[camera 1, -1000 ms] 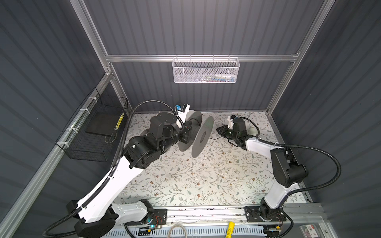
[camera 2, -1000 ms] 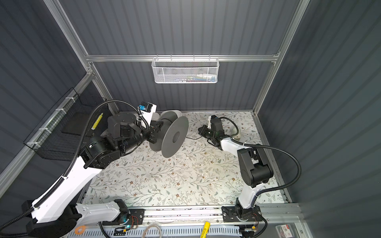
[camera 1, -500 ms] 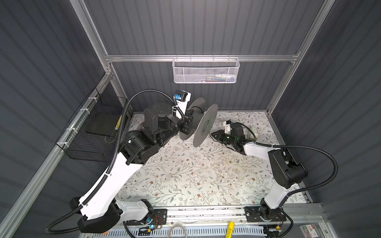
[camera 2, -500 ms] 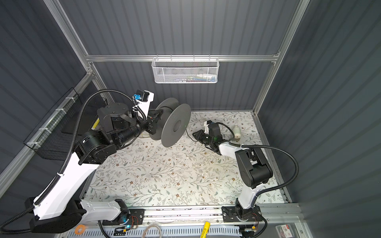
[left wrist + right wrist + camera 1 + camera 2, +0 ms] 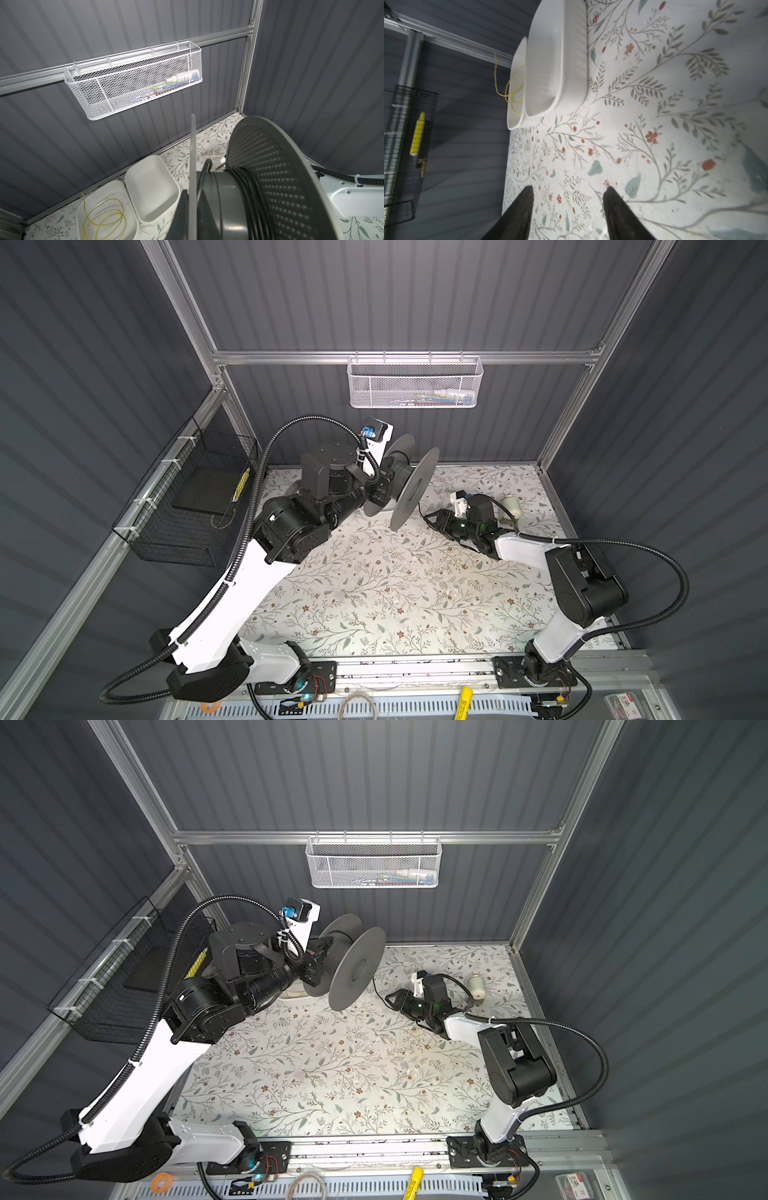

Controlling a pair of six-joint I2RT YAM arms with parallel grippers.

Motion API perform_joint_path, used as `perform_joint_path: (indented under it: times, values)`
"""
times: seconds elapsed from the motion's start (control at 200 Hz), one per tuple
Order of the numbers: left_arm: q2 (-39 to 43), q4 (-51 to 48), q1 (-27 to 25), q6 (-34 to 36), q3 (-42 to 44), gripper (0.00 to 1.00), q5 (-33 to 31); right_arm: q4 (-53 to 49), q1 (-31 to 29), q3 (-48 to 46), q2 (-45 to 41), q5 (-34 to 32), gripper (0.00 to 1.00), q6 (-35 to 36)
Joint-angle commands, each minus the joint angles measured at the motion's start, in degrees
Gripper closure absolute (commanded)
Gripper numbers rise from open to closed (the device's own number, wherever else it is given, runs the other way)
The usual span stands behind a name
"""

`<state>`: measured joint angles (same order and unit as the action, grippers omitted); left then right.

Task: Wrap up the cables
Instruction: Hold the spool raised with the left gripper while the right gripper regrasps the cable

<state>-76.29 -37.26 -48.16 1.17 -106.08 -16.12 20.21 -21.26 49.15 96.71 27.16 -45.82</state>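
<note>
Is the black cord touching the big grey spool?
Touching. The left wrist view shows the cord wound in loops around the hub of the spool, lying right against it.

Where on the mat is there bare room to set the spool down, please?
The mat's middle and front lie bare, bordered by left arm, right arm and front rail. The back is crowded: white bins near the spool, the right gripper, cord and white cylinder.
</note>
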Motion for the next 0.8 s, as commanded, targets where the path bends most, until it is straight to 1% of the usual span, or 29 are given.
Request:
perform_joint_path:
  times: [0.0,0.095,0.105,0.15,0.25,0.325,0.375,0.455,0.51,0.575,0.66,0.73,0.795]
  values:
    - [1.06,4.41,0.38,1.05,-3.24,1.0,-0.81,-8.87,0.49,-0.39,-2.8,-3.14,0.39,8.0]
    - [1.15,3.72,0.4,0.92,-3.89,1.0,-0.45,-14.75,0.51,-0.36,-4.59,-7.25,0.37,12.14]
    - [1.15,3.69,0.41,0.87,-3.94,1.0,-0.42,-15.22,0.51,-0.32,-4.73,-9.13,0.37,12.57]
    - [1.15,3.19,0.37,0.83,-4.45,1.0,-0.13,-17.56,0.52,-0.28,-5.39,-12.71,0.36,14.32]
    - [1.28,1.98,0.43,0.43,-4.92,1.0,0.27,-21.77,0.53,-0.06,-6.99,-18.86,0.35,18.24]
    - [1.65,1.68,0.42,0.07,-4.35,1.0,0.24,-23.28,0.62,-0.38,-9.16,-21.05,0.37,20.23]
    - [1.85,1.38,0.38,-0.07,-3.84,1.0,0.39,-22.54,0.51,-1.15,-11.11,-20.76,0.38,21.68]
    - [2.24,1.35,0.43,-0.52,-3.18,1.0,0.69,-20.98,0.05,-2.34,-14.44,-20.48,0.44,24.69]
    - [2.4,1.4,0.42,-0.72,-3.23,1.0,0.55,-19.14,-0.65,-3.4,-16.24,-19.88,0.49,28.29]
    - [2.39,0.87,0.39,-0.71,-4.04,1.0,-0.07,-17.3,-1.98,-4.4,-17.31,-16.43,0.54,33.58]
    - [1.79,-0.54,0.4,-1.03,-5.93,1.0,-0.95,-13.67,-4.86,-5.81,-17.45,-14.23,0.56,37.53]
    - [1.26,-1.64,0.41,-1.42,-7.36,1.0,-1.5,-8.84,-5.93,-7.65,-17.1,-11.92,0.55,36.73]
    - [1.06,-2.2,0.41,-1.93,-7.96,1.0,-1.83,-4.45,-6.78,-9.28,-17.1,-9.79,0.53,36.18]
